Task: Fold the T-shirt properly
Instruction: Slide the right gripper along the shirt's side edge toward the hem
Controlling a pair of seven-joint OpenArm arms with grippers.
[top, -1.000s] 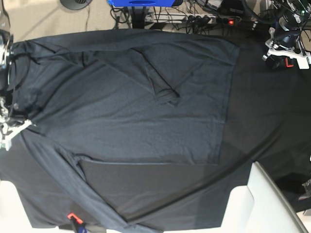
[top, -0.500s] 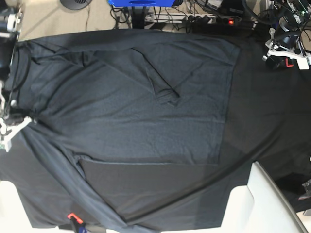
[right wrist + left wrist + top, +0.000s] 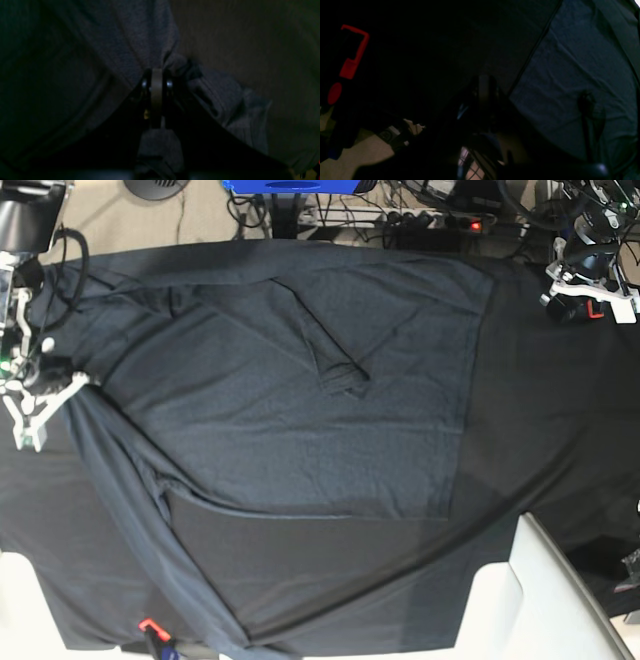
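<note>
A dark grey T-shirt [image 3: 300,400] lies spread across most of a surface [image 3: 560,430] covered in smoother, blacker cloth, seen from above. Its hem edge runs down the right side of the shirt, leaving a bare strip of cloth beyond it. One short sleeve [image 3: 335,355] is folded inward and lies on the body of the shirt, its cuff near the middle. A long band of fabric trails from the shirt's left end down toward the bottom edge of the overhead view.

The right hand [image 3: 45,395] sits at the far left of the overhead view, at the shirt's left edge. In its wrist view the right hand [image 3: 156,75] has its fingers pressed together on a bunched fold of the grey knit, which puckers around the tips and drapes away on both sides.

The left hand [image 3: 585,285] is at the upper right of the overhead view, over bare cloth and well apart from the shirt. Its wrist view is very dark; the left hand [image 3: 483,86] has its fingers together with nothing between them, and the shirt shows at the right of that view.

A small red clip [image 3: 148,625] shows at the bottom edge. Cables and a power strip [image 3: 410,220] lie on the floor beyond the top edge.
</note>
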